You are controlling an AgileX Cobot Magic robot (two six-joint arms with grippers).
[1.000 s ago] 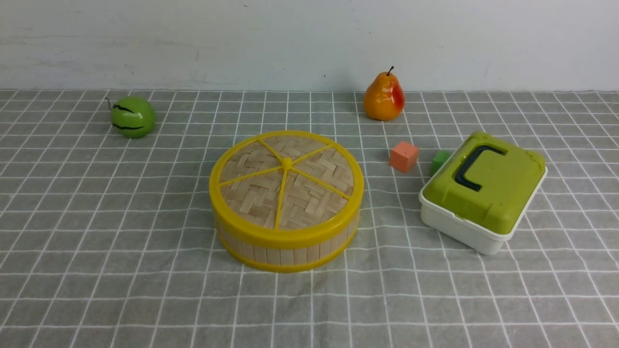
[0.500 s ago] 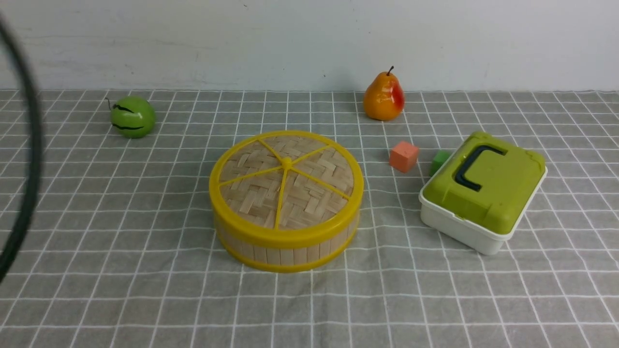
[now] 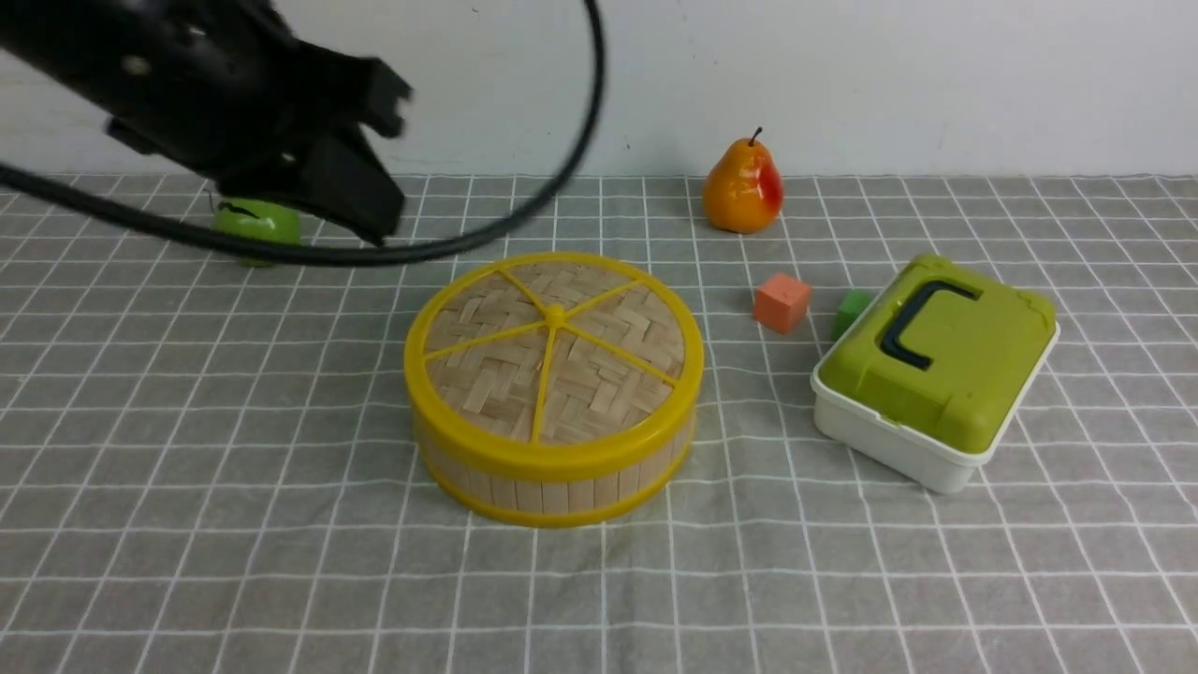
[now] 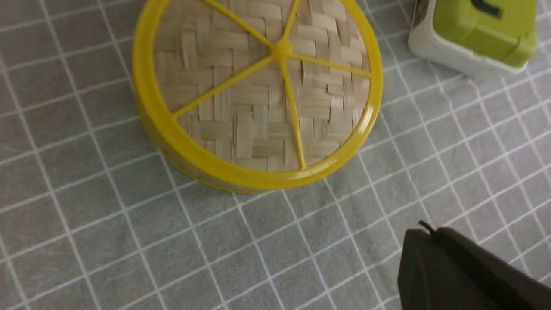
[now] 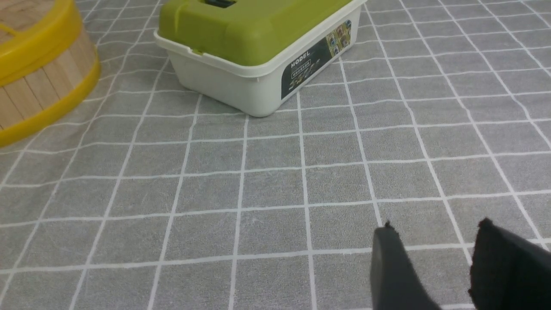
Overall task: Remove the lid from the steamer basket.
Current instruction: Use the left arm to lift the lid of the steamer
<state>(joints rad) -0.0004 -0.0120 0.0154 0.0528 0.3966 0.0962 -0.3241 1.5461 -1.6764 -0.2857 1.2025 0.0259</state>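
Note:
The lid [image 3: 487, 365], woven bamboo with a yellow rim, spokes and centre knob, sits closed on the steamer basket [image 3: 562, 491] in the middle of the table. My left gripper [image 3: 379, 225] hangs in the air to the basket's far left, above table height, apart from the lid. In the left wrist view its fingers [image 4: 424, 230] lie pressed together, empty, with the lid [image 4: 267, 94] ahead. My right gripper [image 5: 437, 226] is open and empty over bare cloth, out of the front view. The basket [image 5: 38, 86] shows at the edge of the right wrist view.
A white box with a green lid [image 3: 936, 356] stands right of the basket. An orange cube [image 3: 781, 302] and a green cube [image 3: 850, 312] lie between them. A pear [image 3: 744, 192] stands at the back. A green ball [image 3: 257, 225] is half hidden behind my left arm's cable [image 3: 524, 211].
My left arm has swung into the front view from the left and now hangs above the back left of the table. The lid and basket have not moved.

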